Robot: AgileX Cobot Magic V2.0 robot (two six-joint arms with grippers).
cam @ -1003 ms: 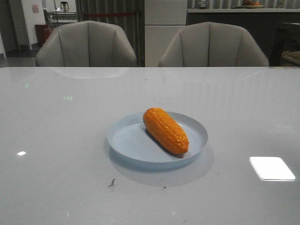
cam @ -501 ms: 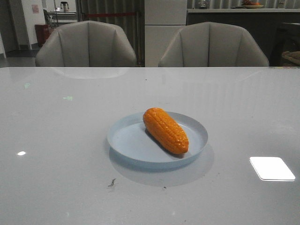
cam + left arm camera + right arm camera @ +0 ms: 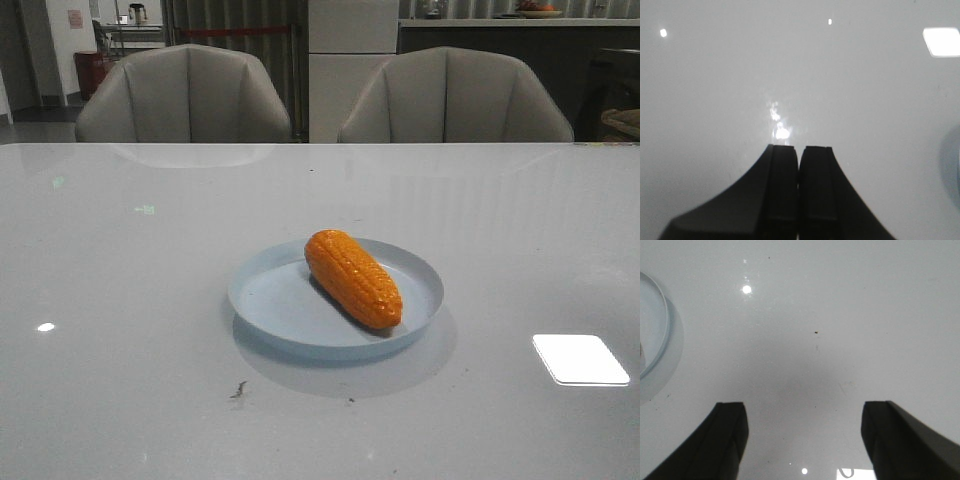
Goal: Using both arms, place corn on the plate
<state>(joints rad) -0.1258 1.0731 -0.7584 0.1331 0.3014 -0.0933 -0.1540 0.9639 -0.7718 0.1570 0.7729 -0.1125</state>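
Note:
The orange corn (image 3: 353, 278) lies at a slant on the pale blue plate (image 3: 270, 300) in the middle of the white table. Neither gripper shows in the front view. In the left wrist view my left gripper (image 3: 800, 148) is shut and empty, its black fingers pressed together above bare table; a faint blue edge of the plate (image 3: 955, 165) shows at the side. In the right wrist view my right gripper (image 3: 802, 407) is open wide and empty above bare table, with the plate's rim (image 3: 665, 335) at the frame's edge.
Two grey chairs (image 3: 185, 95) (image 3: 455, 95) stand behind the table's far edge. A bright light patch (image 3: 580, 358) reflects off the glossy table at the front right. A small dark speck (image 3: 238, 389) lies in front of the plate.

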